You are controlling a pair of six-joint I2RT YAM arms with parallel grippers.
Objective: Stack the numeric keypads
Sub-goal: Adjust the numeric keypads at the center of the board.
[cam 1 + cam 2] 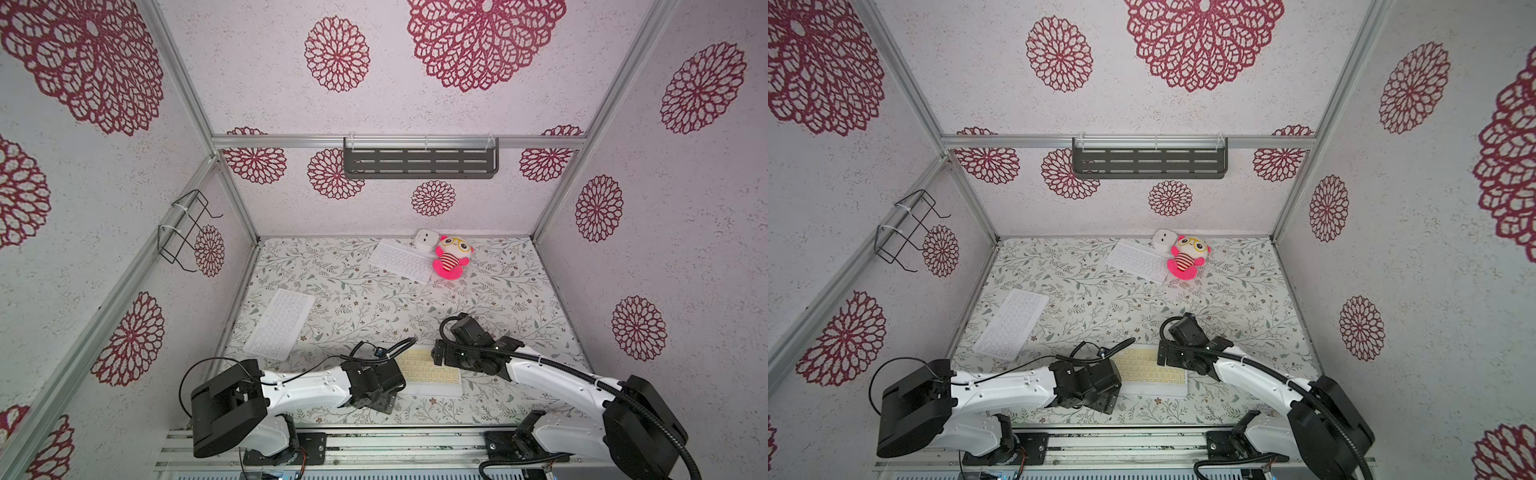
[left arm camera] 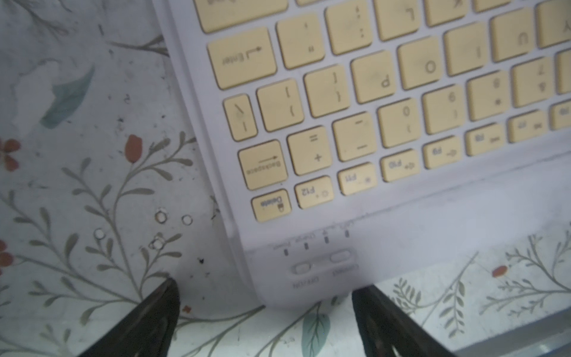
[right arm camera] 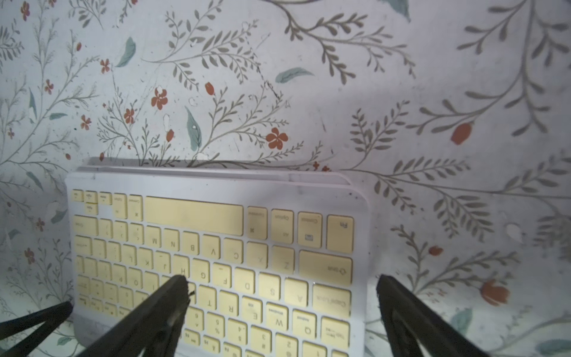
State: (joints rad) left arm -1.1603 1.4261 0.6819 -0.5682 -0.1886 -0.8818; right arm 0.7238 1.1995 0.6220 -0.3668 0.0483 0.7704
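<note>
Pale-yellow keypad [image 1: 430, 372] lower centre on desk [image 1: 498, 299], left tool [image 2: 265, 290] wide open either side of its corner, right tool [image 3: 281, 281] wide open over its keys, white keypad [image 1: 279, 324] mid-left, far white keypad [image 1: 401, 261] upper centre

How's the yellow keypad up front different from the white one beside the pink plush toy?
The yellow keypad has pale-yellow keys; the white keypad by the plush toy has all-white keys. The yellow one lies on the table cloth, its edge showing in the right wrist view; the white one lies on the table cloth too. The yellow one sits square to the table's front; the white one is angled. Both are thin, white-framed, keys up.
</note>
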